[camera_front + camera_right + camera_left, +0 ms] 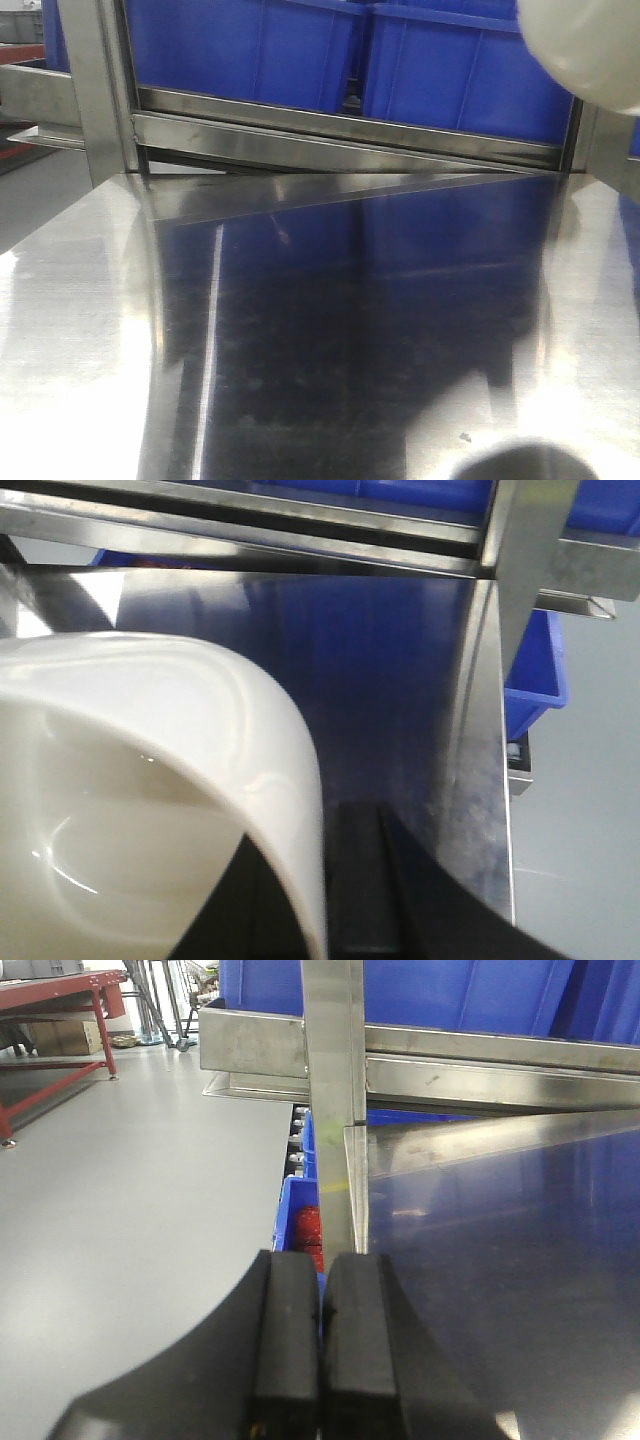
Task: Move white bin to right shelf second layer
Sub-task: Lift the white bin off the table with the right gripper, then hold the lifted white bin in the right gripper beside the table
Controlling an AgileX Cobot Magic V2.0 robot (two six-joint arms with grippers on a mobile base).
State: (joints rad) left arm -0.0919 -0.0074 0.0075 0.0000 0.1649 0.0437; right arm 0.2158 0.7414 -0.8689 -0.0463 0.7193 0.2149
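The white bin (130, 780) fills the left of the right wrist view, glossy and cream-white, its mouth facing the camera. My right gripper (320, 825) is shut on the bin's wall, with one black finger inside (262, 900) and one outside (365, 880). In the front view the bin's rounded base (585, 50) hangs at the top right, above the steel tabletop (300, 330). My left gripper (320, 1270) is shut and empty at the table's left edge. A steel rack level with a flat front lip (340, 128) lies behind the table; silver rollers show on a lower lane.
Large blue crates (250, 50) stand on the rack level behind the table. Steel uprights stand at the rack's left (95, 90) and right (530, 550). Another blue crate (535, 670) sits lower, right of the table. A red workbench (50, 1020) stands far left.
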